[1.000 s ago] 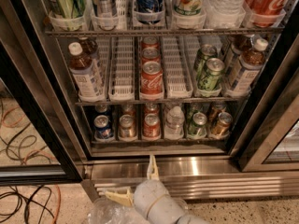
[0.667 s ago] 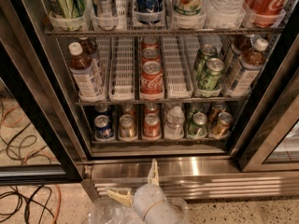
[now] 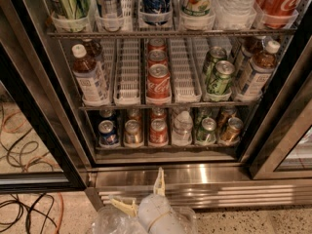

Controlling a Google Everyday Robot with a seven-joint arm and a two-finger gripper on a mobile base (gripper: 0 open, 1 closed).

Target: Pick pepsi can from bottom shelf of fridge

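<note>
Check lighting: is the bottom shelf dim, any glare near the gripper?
Camera view: bottom shelf dimmer than the middle rack, pepsi can dark but distinguishable; glare streaks the fridge's steel base just above the gripper, low at frame centre.

The gripper point(image 3: 137, 189) sits low at centre, fingers seemingly splayed apart (one upright, one leftward).

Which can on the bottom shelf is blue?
The pepsi can, front left; beside it stand a gold can and a red can. The open claw is outside, low before the fridge.
</note>
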